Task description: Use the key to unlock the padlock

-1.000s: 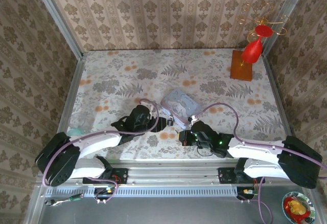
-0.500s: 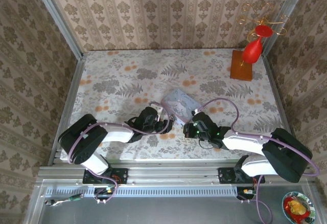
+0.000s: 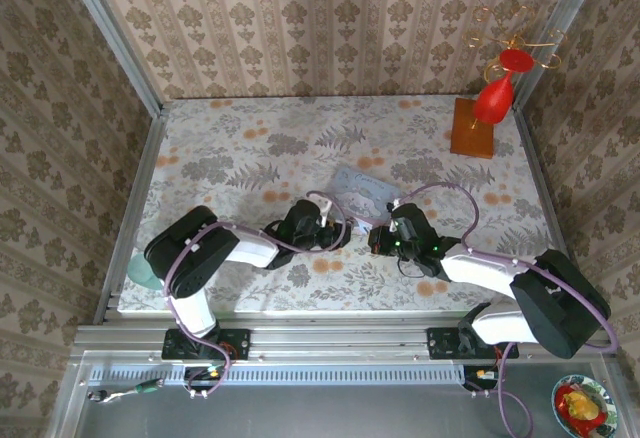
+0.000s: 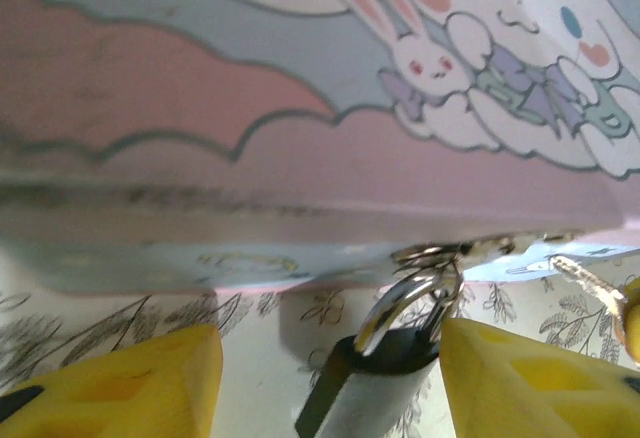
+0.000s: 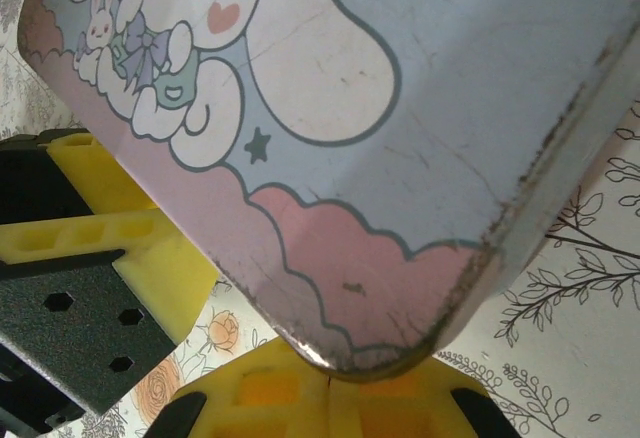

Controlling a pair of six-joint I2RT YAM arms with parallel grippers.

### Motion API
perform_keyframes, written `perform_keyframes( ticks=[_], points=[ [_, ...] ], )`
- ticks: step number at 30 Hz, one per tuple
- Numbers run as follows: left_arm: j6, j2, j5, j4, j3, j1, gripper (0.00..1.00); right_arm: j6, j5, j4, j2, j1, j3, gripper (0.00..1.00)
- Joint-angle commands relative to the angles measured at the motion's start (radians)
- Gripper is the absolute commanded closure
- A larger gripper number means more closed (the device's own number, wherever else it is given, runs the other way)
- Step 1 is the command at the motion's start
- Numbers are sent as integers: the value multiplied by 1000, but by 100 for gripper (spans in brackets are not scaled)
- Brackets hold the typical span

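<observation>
Your left gripper (image 3: 333, 230) has travelled rightward along the table over the last second and now sits just beside the near-left side of the tin (image 3: 362, 186). In the left wrist view its 2 yellow fingers (image 4: 110, 388) stand partly open with the padlock (image 4: 392, 346) between them, a gap on each side. They grip nothing yet. The opening has wavered slightly in that second, so treat it as unsettled.

The padlock hangs by its silvery shackle from the hasp on the tin's near edge, its dark body pointing down toward the left wrist camera. A second ago it lay in plain sight between the 2 arms. Now both grippers crowd it from above.

The tin has slid farther from you and a little to the right, apparently nudged as the arms came in. The lock went with it, so expect it to shift again if you press.

Your right gripper (image 3: 380, 240) has also advanced, up to the tin's near-right corner. Its fingers (image 5: 330, 393) are pressed fully together under that corner. At the right edge of the left wrist view, a thin silvery blade that is probably the key (image 4: 582, 274) points toward the hasp. You cannot confirm the grip from here.

My reading: steady the lock first, then bring the blade in.
</observation>
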Motion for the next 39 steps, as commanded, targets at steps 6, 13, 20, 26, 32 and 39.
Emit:
perform_keyframes(
  ticks=[6, 13, 20, 26, 32, 39],
  points=[
    [-30, 83, 86, 45, 64, -12, 59, -33, -40, 18, 10, -36, 15, 100],
    [-104, 104, 125, 104, 81, -14, 86, -53, -92, 37, 49, -85, 37, 100],
    [-292, 15, 190, 32, 94, -16, 100, -73, -126, 51, 72, -137, 49, 100],
    [-527, -4, 279, 39, 101, -24, 100, -136, -130, 55, 124, -152, 78, 100],
    [-700, 20, 296, 145, 92, -18, 100, -44, -201, 115, 73, -152, 30, 100],
    [-835, 28, 256, 290, 45, -3, 100, 132, -252, 191, -98, -155, -128, 100]
  ],
)
